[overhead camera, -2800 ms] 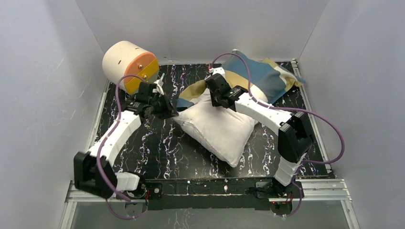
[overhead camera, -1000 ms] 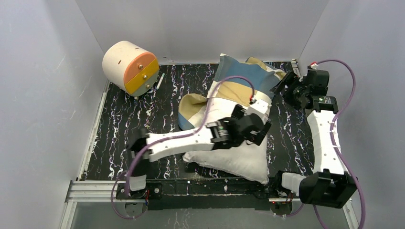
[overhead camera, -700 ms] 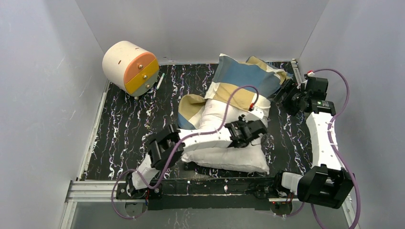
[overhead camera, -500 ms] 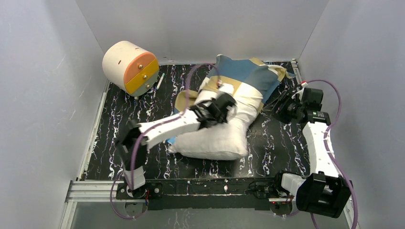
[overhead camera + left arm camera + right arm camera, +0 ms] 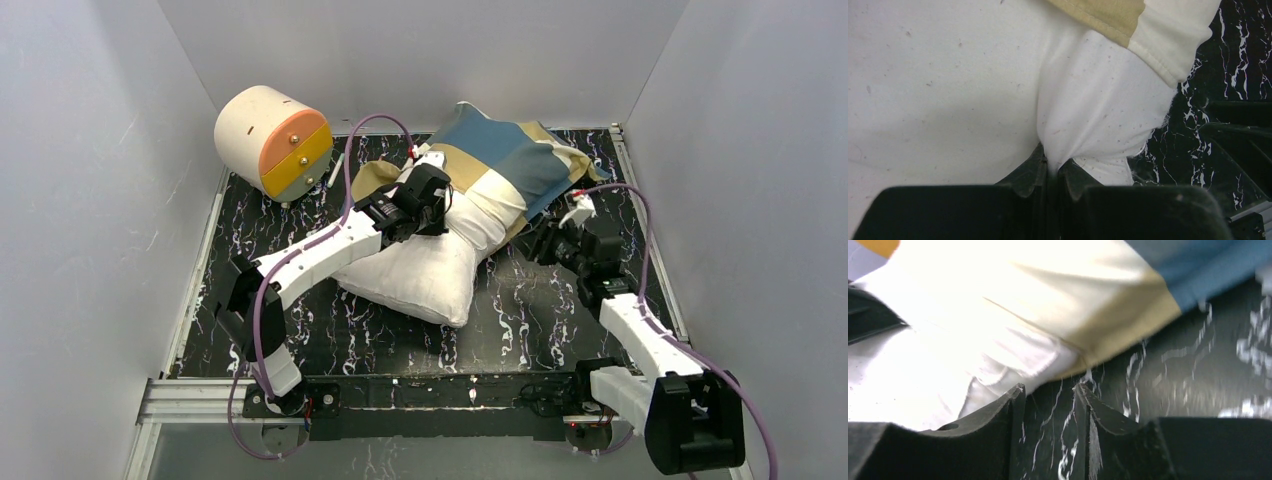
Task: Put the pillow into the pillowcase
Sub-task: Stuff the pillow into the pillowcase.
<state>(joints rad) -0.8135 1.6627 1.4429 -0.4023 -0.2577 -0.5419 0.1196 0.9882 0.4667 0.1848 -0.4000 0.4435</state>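
White, nearest: leaves pillow half bare. Brings right gripper in beside it, jaws half-parted on nothing. Clamps left gripper on a pillow fold (wide a second ago). Farthest, keeps pillowcase over the far end only: insertion unfinished.

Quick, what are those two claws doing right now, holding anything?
Left claw: closed, pinching a fold of the plump plain white stuffed pillow.
Right claw: partly open, nothing between its fingers.

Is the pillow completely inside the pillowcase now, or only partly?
Only partly. The pillow has its far end under the pillowcase; its near part lies bare, and the left gripper pinches a fold of it.
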